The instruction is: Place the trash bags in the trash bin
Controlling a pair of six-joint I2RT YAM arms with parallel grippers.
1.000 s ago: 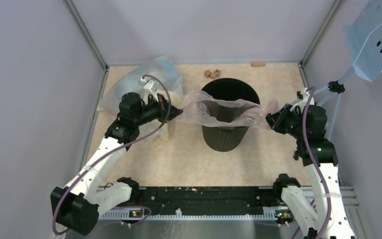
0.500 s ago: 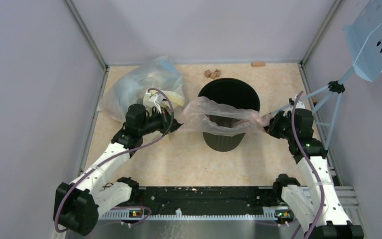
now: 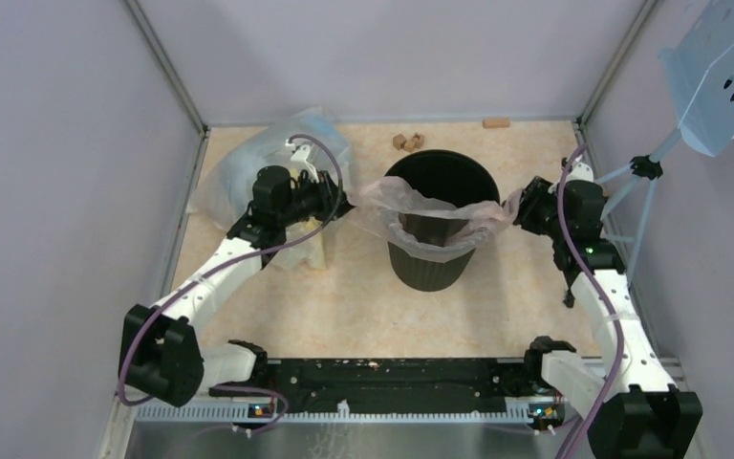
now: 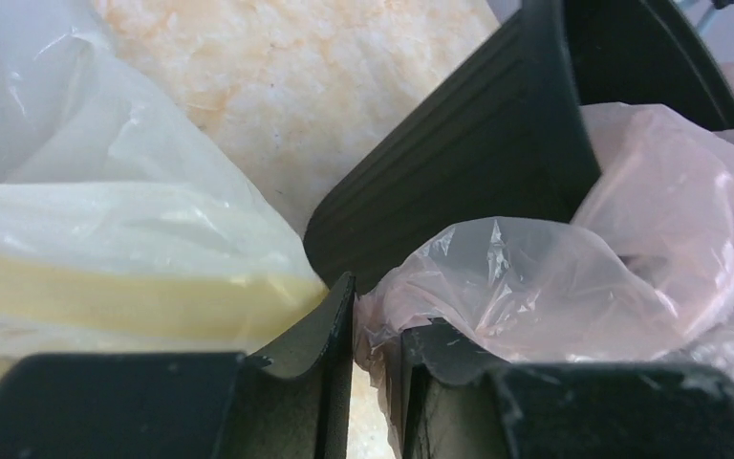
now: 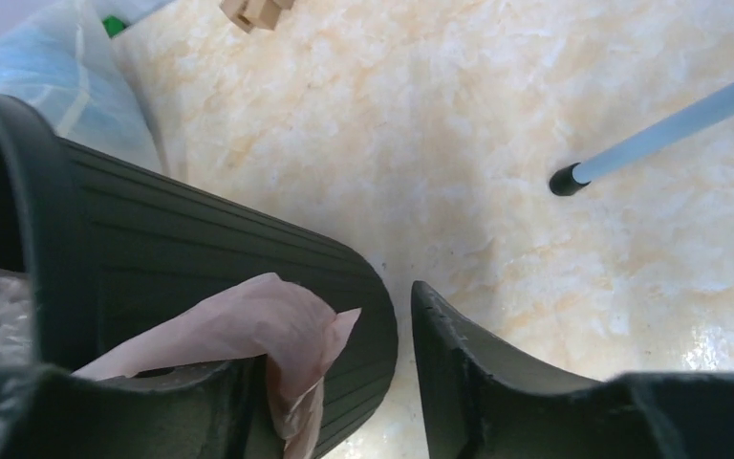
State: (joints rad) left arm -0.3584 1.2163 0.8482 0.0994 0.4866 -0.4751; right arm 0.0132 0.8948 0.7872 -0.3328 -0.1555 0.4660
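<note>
The black ribbed trash bin [image 3: 430, 273] stands mid-table. A pale pink trash bag [image 3: 411, 203] hangs over its near rim, sagging into the mouth. My left gripper [image 3: 344, 201] is at the bin's left rim. In the left wrist view its jaws [image 4: 379, 311] stand slightly apart with floor showing between them, and the bag [image 4: 554, 287] clings to the right finger beside the bin [image 4: 459, 163]. My right gripper [image 3: 514, 203] is at the right rim. It is open [image 5: 344, 330], a bag corner [image 5: 248, 325] lying on its left finger against the bin [image 5: 182, 239].
A clear bag of bluish and yellow stuff [image 3: 277, 158] lies at the back left, close behind my left arm. Small wooden blocks [image 3: 407, 141] sit behind the bin. A blue perforated rack [image 3: 722, 76] on thin legs [image 5: 664, 129] stands at the right wall.
Both grippers, shut on the bag's edges before, have opened. Both arms moved away from me along the bin's sides, and the stretched bag has slackened onto the rim.
</note>
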